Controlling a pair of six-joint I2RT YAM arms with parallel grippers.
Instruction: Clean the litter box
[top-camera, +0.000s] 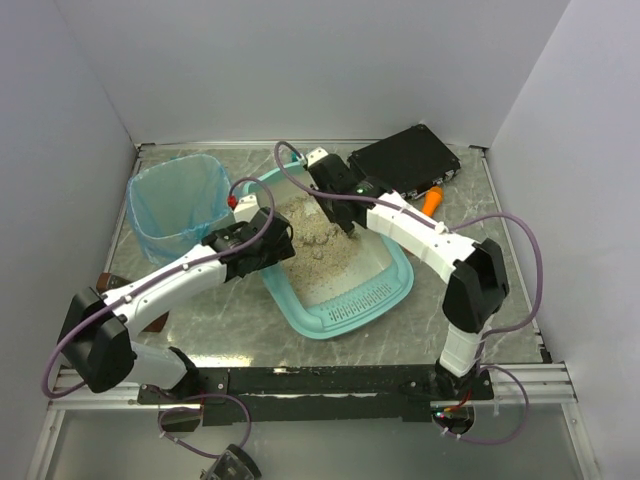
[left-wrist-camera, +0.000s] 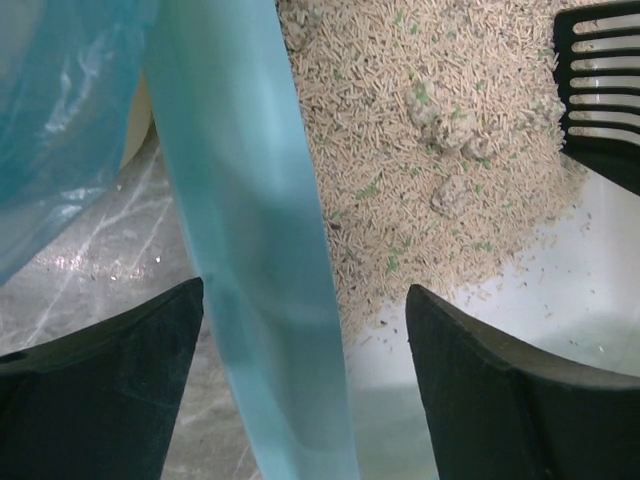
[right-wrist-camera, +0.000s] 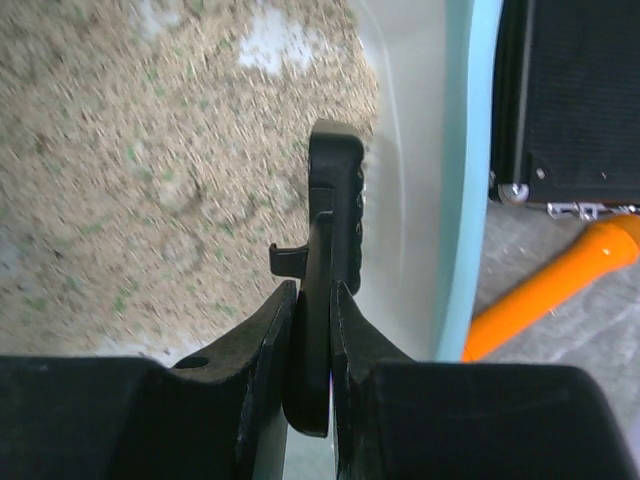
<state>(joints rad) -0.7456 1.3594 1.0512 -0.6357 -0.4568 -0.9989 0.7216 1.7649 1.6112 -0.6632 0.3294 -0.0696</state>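
My wide left tool (left-wrist-camera: 303, 295) straddles the rim of the large teal plastic litter box (left-wrist-camera: 225, 150), running twelve-to-six; my right tool (right-wrist-camera: 315, 295) clamps the black slotted plastic scoop (right-wrist-camera: 338, 190).

left gripper (left-wrist-camera: 303, 300) spread, right gripper (right-wrist-camera: 312, 292) clamped

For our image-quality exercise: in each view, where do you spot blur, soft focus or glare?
Right wrist: the litter is smeared, while the scoop in the right gripper looks crisp. Left wrist: litter sharp, the litter box rim soft, glare on the blue bag. Top external: glare on the table's front edge.
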